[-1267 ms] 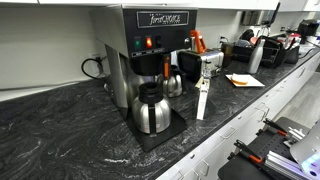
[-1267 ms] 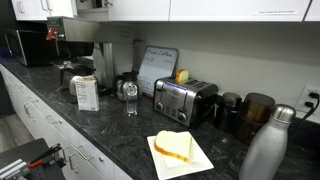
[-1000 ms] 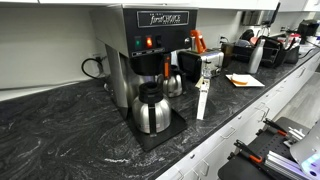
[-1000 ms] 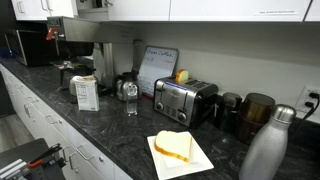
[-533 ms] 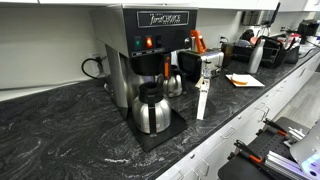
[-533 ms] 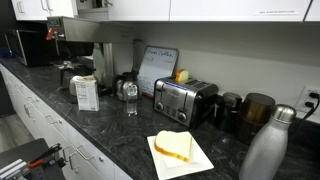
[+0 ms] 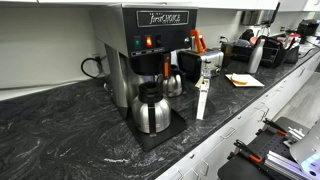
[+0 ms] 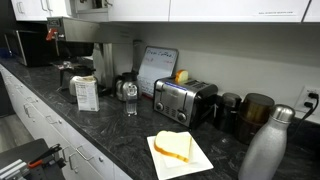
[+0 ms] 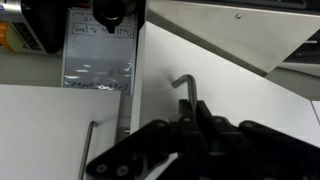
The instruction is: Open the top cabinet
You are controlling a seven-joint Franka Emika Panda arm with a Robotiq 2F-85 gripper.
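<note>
Peering along the white cabinet door (image 9: 235,110) in the wrist view, found the gripper (image 9: 193,110) low in the picture, its black fingers (image 9: 203,120) pressed narrow together. Met there the lower end of a metal bent handle (image 9: 184,88) on that door; could not tell whether pinched or merely touched. Noted a second thin handle (image 9: 92,150) on the neighbouring door (image 9: 40,130), well apart to the side. Got from the exterior views only the lower edge of the upper cabinets (image 8: 230,9), running above a dark marbled counter (image 7: 60,130). Picked out in an exterior view a coffee machine (image 7: 150,40) with a steel carafe (image 7: 151,108) under it. Picked out in an exterior view a toaster (image 8: 183,100), bread (image 8: 172,146) on a white plate (image 8: 200,160), and a steel bottle (image 8: 268,145).
</note>
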